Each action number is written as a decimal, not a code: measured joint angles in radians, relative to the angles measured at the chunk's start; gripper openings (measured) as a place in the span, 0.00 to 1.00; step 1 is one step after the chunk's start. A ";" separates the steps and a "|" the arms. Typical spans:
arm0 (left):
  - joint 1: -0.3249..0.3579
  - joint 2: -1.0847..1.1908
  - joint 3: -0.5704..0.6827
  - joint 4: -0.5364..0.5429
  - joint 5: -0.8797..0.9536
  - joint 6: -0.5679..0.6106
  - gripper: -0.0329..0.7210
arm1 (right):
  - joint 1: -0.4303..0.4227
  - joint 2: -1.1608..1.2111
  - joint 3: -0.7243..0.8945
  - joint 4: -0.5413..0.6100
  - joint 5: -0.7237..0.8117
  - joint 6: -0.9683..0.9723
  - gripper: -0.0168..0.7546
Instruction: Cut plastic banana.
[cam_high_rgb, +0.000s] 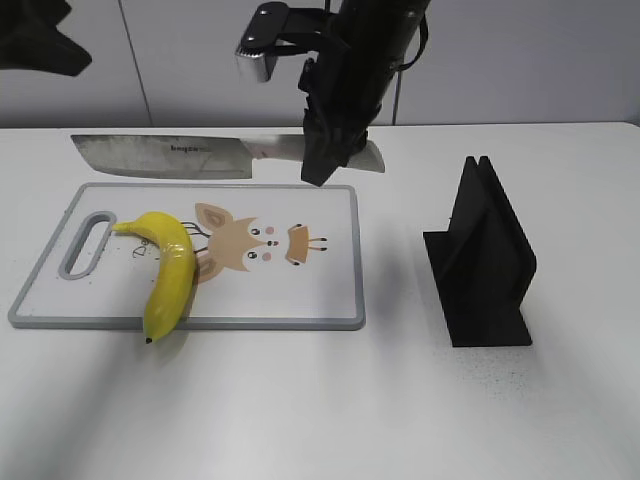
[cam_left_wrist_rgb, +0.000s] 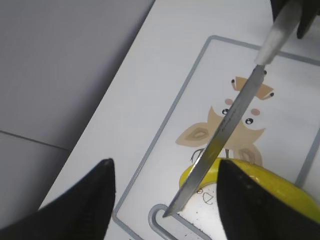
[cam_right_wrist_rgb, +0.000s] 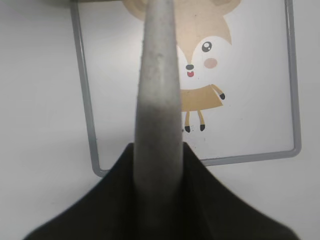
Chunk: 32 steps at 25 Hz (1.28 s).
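The plastic banana is whole, glossy and yellow. It lies on the left part of the white cutting board, with its dark tip over the front edge. My right gripper is shut on the handle of a cleaver knife and holds it level above the board's far edge, blade pointing left. In the right wrist view the grey knife handle runs out from the shut jaws. My left gripper is open and empty, high above the board's handle end, looking down on the blade and the banana.
A black knife stand stands on the white table to the right of the board. The board has a fox print and a grip slot at its left end. A dark part of the left arm shows at top left.
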 joint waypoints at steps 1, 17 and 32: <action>0.000 -0.019 0.000 0.007 0.000 -0.032 0.85 | 0.000 -0.010 0.010 0.000 0.000 0.012 0.25; 0.000 -0.372 0.000 0.318 0.119 -0.673 0.80 | 0.000 -0.296 0.145 -0.098 0.003 0.505 0.25; 0.000 -0.633 0.032 0.523 0.360 -1.130 0.75 | 0.000 -0.470 0.201 -0.112 0.005 0.892 0.25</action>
